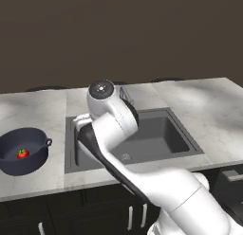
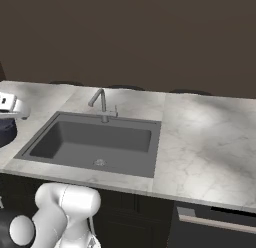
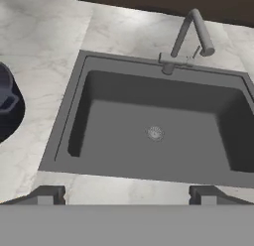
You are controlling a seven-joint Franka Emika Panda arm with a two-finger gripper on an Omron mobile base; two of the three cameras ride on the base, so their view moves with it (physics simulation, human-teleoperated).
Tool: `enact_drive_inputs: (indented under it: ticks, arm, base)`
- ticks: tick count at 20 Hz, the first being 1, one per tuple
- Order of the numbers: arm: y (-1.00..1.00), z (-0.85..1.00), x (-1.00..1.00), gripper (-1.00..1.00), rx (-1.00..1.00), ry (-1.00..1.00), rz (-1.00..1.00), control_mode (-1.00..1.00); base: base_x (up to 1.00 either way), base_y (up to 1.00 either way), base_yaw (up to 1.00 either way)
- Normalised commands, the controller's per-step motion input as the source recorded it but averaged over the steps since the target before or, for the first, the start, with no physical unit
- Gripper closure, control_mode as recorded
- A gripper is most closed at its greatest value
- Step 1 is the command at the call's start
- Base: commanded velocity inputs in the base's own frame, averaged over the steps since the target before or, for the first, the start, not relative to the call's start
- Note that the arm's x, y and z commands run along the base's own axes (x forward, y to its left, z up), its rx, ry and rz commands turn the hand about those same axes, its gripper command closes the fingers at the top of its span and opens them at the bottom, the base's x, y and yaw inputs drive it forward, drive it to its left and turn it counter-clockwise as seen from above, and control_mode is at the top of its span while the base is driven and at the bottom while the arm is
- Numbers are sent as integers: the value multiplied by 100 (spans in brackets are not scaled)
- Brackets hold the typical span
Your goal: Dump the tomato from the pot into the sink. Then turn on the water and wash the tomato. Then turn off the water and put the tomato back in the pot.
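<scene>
lighting is even and soft across my three views, with no single source i can place. the marble counter (image 1: 209, 115) reads bright, with faint grey mottled patches toward its far right corner. the wall behind is dim brown and featureless. the sink (image 2: 92, 139) shows mild shading, darkest along its left and right inner walls. the pot (image 1: 23, 151) casts no clear shadow on the counter's left end. no glare; rendering is slightly soft, edges undistorted.

Tomato (image 1: 22, 154) inside pot (image 1: 29, 164) on counter (image 1: 209, 111), left of sink (image 1: 163, 137); arm (image 1: 118, 134) over sink.
</scene>
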Motion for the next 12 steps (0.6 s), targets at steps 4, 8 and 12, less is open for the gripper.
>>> enact_drive_inputs:
  ticks: [4,8,12]
  arm:
    - [57,-6,3,-100,1,0,-6,-100]
    - [45,-14,13,-100,5,2,-6,-100]
    - [33,-21,19,-100,13,6,-5,-100]
  base:
    - [0,0,0]
    - [0,0,0]
    - [0,0,0]
